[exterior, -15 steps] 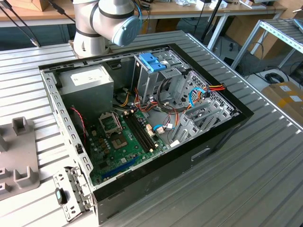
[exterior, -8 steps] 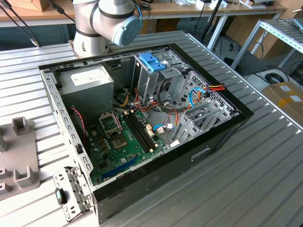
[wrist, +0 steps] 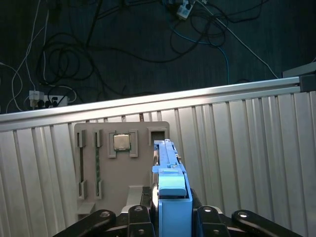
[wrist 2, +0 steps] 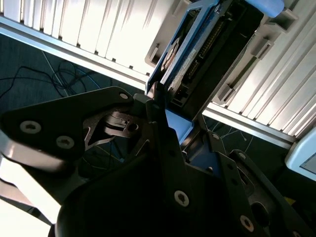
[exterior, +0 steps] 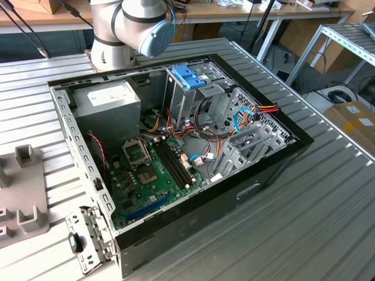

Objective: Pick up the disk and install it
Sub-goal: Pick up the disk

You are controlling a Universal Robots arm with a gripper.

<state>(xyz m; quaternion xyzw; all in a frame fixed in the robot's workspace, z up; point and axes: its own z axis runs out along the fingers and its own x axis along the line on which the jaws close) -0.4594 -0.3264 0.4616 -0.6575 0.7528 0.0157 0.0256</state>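
- Disk (wrist: 168, 163) stands on its thin edge over the grey holder plate (wrist: 89, 143). The pincer (wrist: 173, 210) squeezes its blue frame from both sides.
- Slipping is the big worry, I think. The frame is smooth plastic and the hold is on a narrow part. The disk could tip or slide out if it is moved fast.
- It could also bump. The holder's raised bits sit well below the disk, and the chip (wrist: 121, 142) rests in its pocket near by. A low, crooked move might catch on them.
- The computer case (exterior: 293, 140) is full of wires and metal cages. A tilted disk could snag on a wire or jam near the blue latch (exterior: 188, 76).
- The table (exterior: 328, 222) is silver metal with long ribs. It is hard, so a drop would hurt the disk.
- Around it is a dark floor with loose cables (wrist: 98, 49). Wooden benches (exterior: 234, 10) stand behind the arm (exterior: 129, 29).
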